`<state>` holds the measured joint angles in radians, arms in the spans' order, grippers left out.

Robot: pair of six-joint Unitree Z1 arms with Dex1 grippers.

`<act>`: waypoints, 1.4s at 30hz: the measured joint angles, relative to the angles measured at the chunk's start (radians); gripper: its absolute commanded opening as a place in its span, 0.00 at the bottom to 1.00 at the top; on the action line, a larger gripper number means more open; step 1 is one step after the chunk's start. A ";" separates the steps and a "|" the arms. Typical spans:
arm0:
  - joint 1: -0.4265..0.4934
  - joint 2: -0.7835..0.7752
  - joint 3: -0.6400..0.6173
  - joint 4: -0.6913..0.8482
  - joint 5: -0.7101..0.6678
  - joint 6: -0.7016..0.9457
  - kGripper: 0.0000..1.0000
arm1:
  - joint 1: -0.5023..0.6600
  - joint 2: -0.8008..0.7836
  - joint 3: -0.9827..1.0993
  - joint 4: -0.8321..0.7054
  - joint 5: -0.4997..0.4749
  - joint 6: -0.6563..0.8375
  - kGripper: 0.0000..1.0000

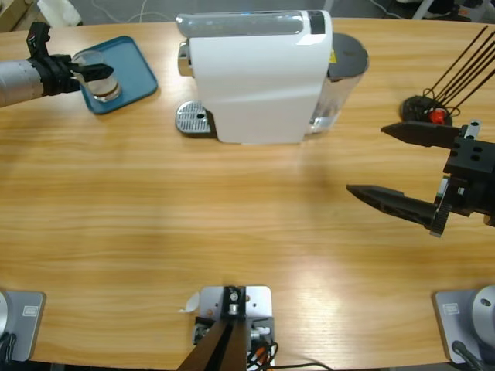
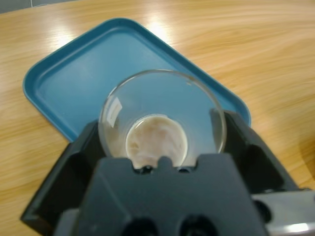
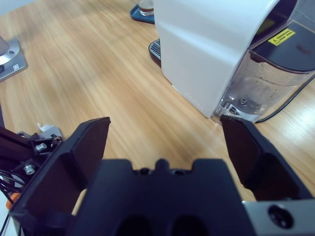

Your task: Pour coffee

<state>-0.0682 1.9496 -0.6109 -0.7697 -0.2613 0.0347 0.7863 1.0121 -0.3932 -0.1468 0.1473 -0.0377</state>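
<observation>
The left gripper point(image 2: 162, 147) is open around the glass point(image 2: 162, 118) of coffee point(image 2: 156, 140) on the blue tray point(image 2: 74, 78); the right gripper point(image 1: 390, 166) idles wide open, empty.

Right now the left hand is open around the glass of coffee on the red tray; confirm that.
Not quite: the tray is blue, not red, as the left wrist view shows. The left hand is indeed open around the glass, with a little coffee in it, on that tray.
</observation>
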 measured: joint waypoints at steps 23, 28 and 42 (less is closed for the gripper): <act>-0.220 -0.644 -0.235 0.978 -0.015 0.007 0.98 | -0.006 -0.041 -0.113 0.260 -0.032 0.128 1.00; -0.276 -0.661 -0.419 1.299 -0.068 0.059 0.99 | -0.091 -0.041 -0.272 0.489 -0.038 0.139 1.00; -0.338 -0.839 -0.347 1.348 -0.045 0.056 0.69 | -0.115 0.100 -0.390 0.592 -0.100 0.133 1.00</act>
<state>-0.4066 1.1106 -0.9578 0.5782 -0.3065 0.0909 0.6711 1.1120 -0.7834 0.4456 0.0476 0.0955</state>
